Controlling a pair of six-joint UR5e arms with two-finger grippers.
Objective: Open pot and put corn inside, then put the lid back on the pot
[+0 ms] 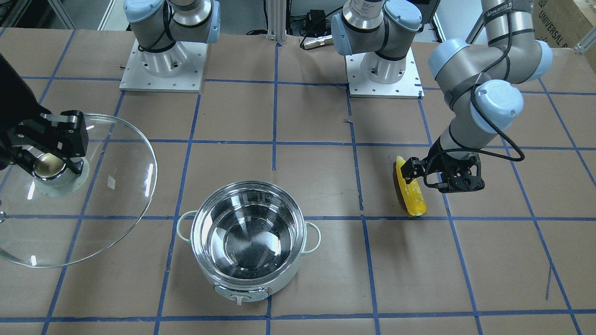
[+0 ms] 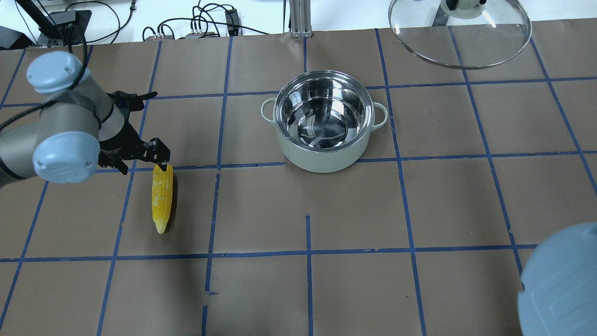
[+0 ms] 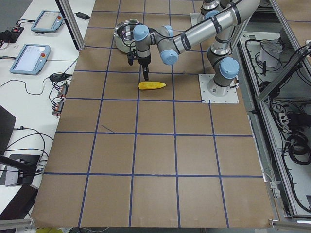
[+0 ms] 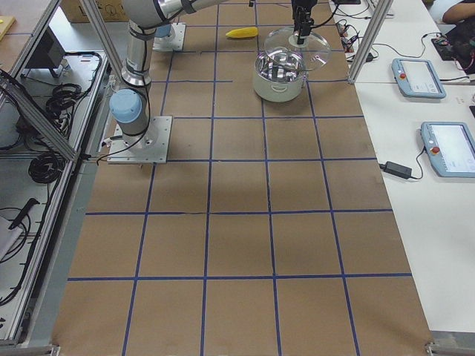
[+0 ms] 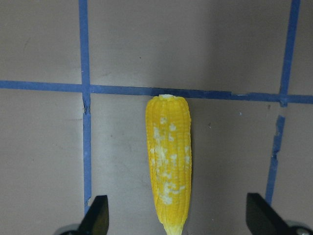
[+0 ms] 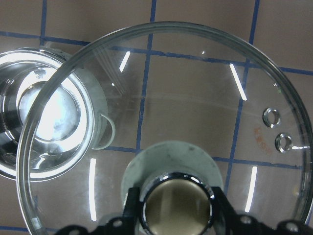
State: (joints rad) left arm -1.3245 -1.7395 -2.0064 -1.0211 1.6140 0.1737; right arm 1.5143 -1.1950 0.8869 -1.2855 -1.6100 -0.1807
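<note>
The pot point(image 2: 322, 156) stands uncovered near the middle of the table point(image 2: 419, 210). Its shiny steel inside is in plain view, and its knob panel faces the far side, away from the robot.

The corn point(image 2: 162, 198) lies flat on the table to the robot's left, well apart from the pot, with its length running near to far. Its blunt far end touches one of the blue tape lines point(image 2: 252, 164), and its pointed end is toward the robot.

The left hand point(image 5: 177, 213) hangs above the cob with its jaws spread wide and grips nothing. In the left wrist view its two dark fingertips point(image 5: 99, 215) sit far apart. The corn's pointed end lies between them, with bare table on either side, and neither fingertip touches the cob.

To the robot's right and farther out, the right hand point(image 6: 176, 208) is clamped on the knob point(image 6: 177, 198) of the lid point(image 1: 111, 200), with a finger pressed against each side. It holds the glass up off the table.

In the overhead view the lid is to the right of the pot and beyond it, with the two apart. In the right wrist view the pot shows through the glass at the lid's left edge. Two small metal-ringed vent holes point(image 6: 270, 116) sit close to the lid's rim on the opposite side.
</note>
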